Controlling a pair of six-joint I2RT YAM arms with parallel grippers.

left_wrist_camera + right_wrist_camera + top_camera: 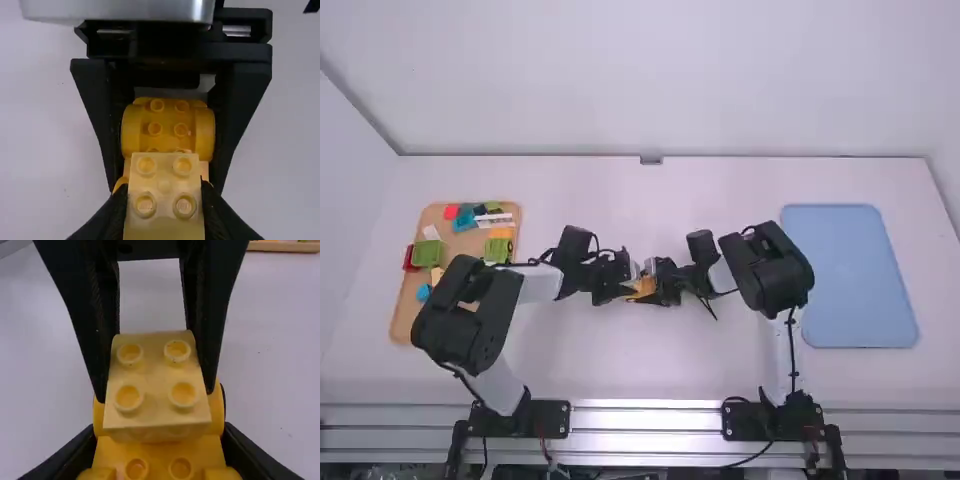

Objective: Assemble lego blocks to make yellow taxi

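While the left fingers (112,216) pinch the pale block (164,172) over the yellow taxi body (159,447), gripped between the right fingers (245,457), square its studs with care, then press evenly; both pieces sit mid-desk (640,365), with the wooden tray (404,312) at nine o'clock.

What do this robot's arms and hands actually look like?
The left arm and right arm have white links, chunky black joints and thin black cables. The left gripper and right gripper are black, each with two long fingers narrowing toward the tips.
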